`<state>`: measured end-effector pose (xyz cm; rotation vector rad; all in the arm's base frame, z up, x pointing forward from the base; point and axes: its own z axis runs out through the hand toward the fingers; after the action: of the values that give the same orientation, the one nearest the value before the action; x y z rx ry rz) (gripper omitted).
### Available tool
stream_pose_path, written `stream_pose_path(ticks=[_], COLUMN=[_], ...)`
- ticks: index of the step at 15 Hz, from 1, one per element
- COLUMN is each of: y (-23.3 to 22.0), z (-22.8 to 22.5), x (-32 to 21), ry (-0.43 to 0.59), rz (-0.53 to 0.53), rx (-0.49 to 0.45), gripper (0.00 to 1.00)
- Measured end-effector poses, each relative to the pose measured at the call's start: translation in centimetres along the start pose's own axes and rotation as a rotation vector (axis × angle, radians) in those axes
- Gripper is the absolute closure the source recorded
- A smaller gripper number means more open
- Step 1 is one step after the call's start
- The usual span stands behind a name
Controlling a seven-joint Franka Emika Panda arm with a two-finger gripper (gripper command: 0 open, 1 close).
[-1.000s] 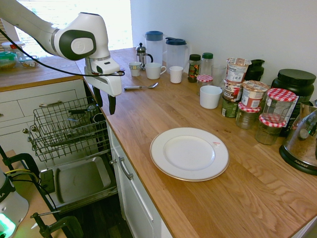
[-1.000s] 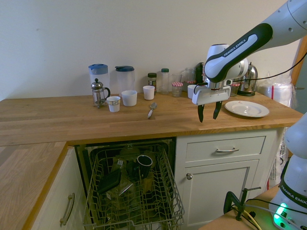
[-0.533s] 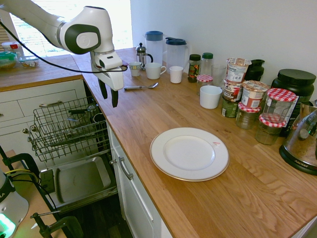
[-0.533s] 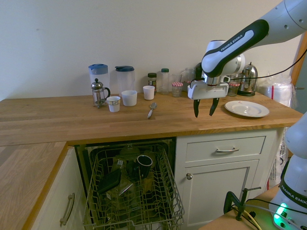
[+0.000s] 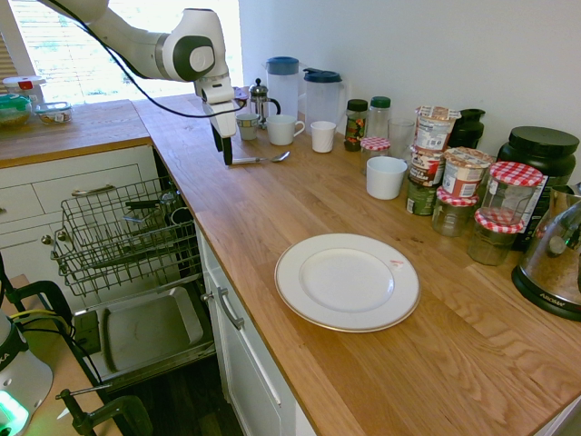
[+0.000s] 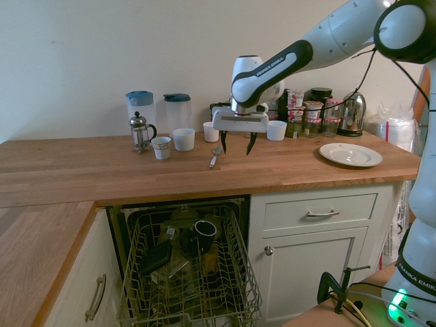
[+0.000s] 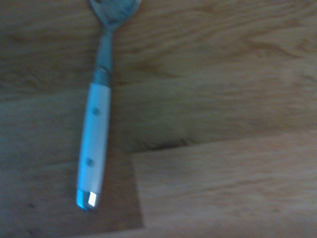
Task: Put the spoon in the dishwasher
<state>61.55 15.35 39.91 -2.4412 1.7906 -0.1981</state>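
The spoon (image 5: 260,159) lies flat on the wooden counter, its bowl toward the white mugs; it shows again as the spoon (image 6: 215,157) and close up as the spoon (image 7: 94,144) on the wood. My gripper (image 5: 224,151) hangs well above the counter at the spoon's handle end, and the second exterior view shows the gripper (image 6: 236,145) open, fingers wide apart with nothing between them, slightly right of the spoon. The dishwasher (image 5: 118,238) stands open under the counter, its wire rack (image 6: 187,272) pulled out with dark cups in it and its door (image 5: 145,331) dropped down.
Behind the spoon stand a French press (image 5: 260,100), two pitchers (image 5: 283,84), and white mugs (image 5: 283,130). A white plate (image 5: 347,282) sits near the counter's front edge, with jars (image 5: 458,186) and a kettle (image 5: 554,263) along the wall. White drawers (image 6: 317,214) flank the dishwasher.
The arm has swung along the counter from the front edge near the plate to the spoon by the mugs. The gripper stayed open.
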Motion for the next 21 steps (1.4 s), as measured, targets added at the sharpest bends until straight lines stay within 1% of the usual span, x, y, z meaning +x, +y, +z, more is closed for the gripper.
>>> stream_pose_path(ticks=[4, 8, 12, 16, 17, 21], y=[-6.4, -10.4, -12.5, -12.5, -12.5, -12.4], z=[1.2, 4.0, 6.3, 7.3, 7.5, 8.0], x=[-0.3, 0.2, 1.1, 1.9, 2.0, 2.0], ry=[0.05, 0.086, 0.096, 0.088, 0.086, 0.083], rz=[0.109, 0.198, 0.256, 0.277, 0.28, 0.283], rx=[0.048, 0.022, -0.003, -0.017, -0.02, -0.025], gripper=[0.0, 0.0, 0.0, 0.0, 1.0, 1.0])
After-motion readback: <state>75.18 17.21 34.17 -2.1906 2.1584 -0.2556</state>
